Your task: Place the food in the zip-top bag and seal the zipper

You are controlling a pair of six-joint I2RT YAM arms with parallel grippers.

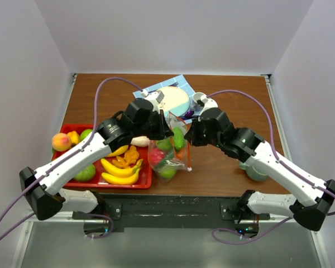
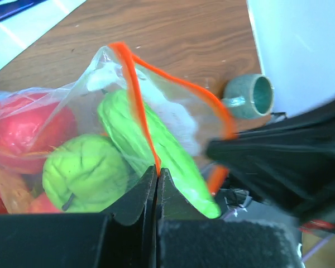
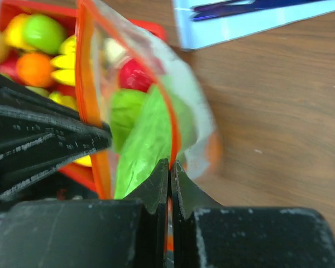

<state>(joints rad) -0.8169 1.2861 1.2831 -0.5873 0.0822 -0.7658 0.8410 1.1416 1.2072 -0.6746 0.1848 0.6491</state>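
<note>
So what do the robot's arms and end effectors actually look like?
The left arm and right arm have white link shells, black joint housings and black bases. A purple cable loops along each. The left end effector and right end effector have matte black wedge-shaped fingers tapering to thin tips.

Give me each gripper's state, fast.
Left gripper: jaws closed, pinching the zipper of the zip-top bag.
Right gripper: jaws closed, also pinching the zipper.
</note>
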